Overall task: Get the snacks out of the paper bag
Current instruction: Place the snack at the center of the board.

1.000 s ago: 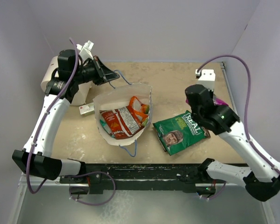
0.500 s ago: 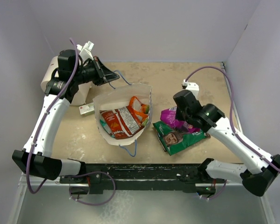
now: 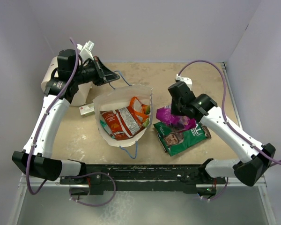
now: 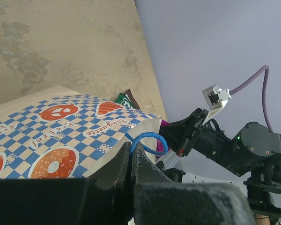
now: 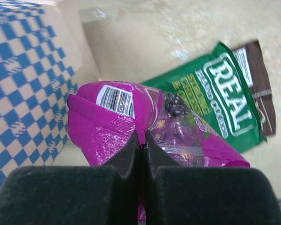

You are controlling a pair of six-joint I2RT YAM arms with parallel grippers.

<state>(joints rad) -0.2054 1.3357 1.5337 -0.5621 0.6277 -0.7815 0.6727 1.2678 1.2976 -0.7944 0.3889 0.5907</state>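
magenta packet point(image 5: 112, 126) is pinched tight in the right gripper point(image 5: 141, 143), over the green packet point(image 5: 215, 93) beside the paper bag point(image 3: 118, 97). left gripper point(image 4: 132, 157) is clamped on the blue cord handle point(image 4: 150, 137), and a red-orange packet point(image 3: 122, 123) sits inside the bag.

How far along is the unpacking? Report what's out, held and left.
Out: green packet lies on the table beside the paper bag. In hand: right tool grips the magenta packet; left tool pinches the bag's blue handle. Remaining: red-orange packet and orange packet inside.
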